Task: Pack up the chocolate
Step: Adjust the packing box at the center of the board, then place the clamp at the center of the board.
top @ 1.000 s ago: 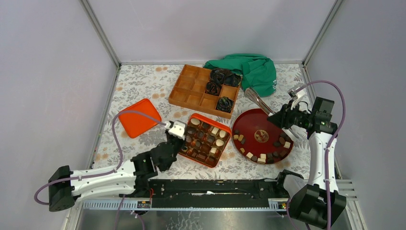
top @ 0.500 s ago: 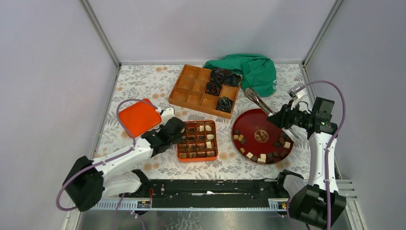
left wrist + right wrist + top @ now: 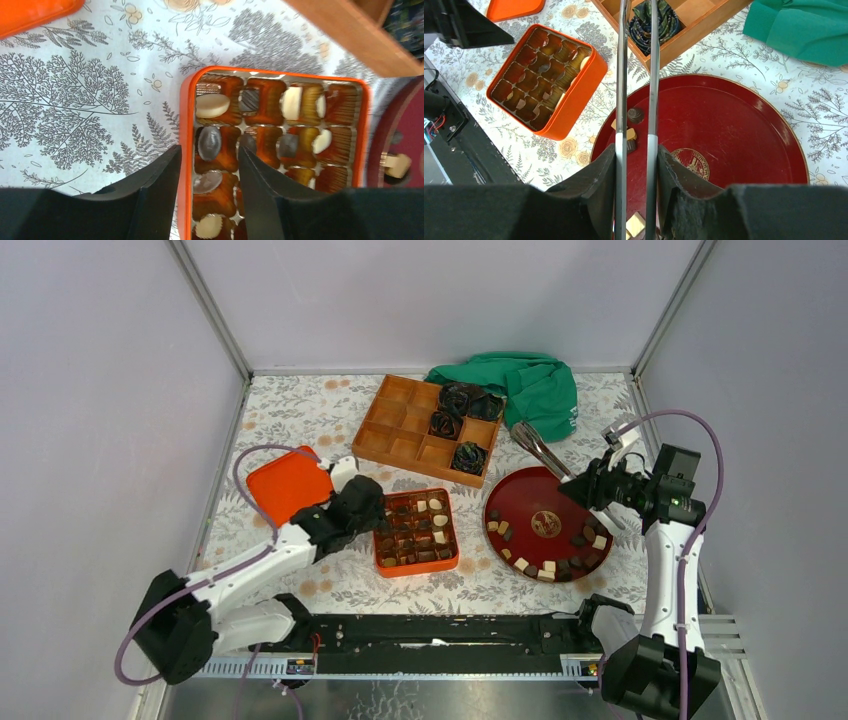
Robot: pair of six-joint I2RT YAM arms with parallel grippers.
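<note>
The orange box lies in the middle of the table, its cells holding dark and cream chocolate. My left gripper is open, its jaws standing either side of the box's left rim, one outside and one over the cells. More chocolate lies along the near edge of the red plate. Over the plate's right side, my right gripper is shut on metal tongs. In the right wrist view the tongs run between the fingers, above a few pieces of chocolate.
A wooden divided tray with black rosette bundles stands at the back. A green cloth lies behind the plate. The orange lid lies left of the box, close to my left arm.
The box was turned from a diagonal lie to square with the table's edge. My left gripper, shut on its rim before, has opened. The right arm has hardly moved.
</note>
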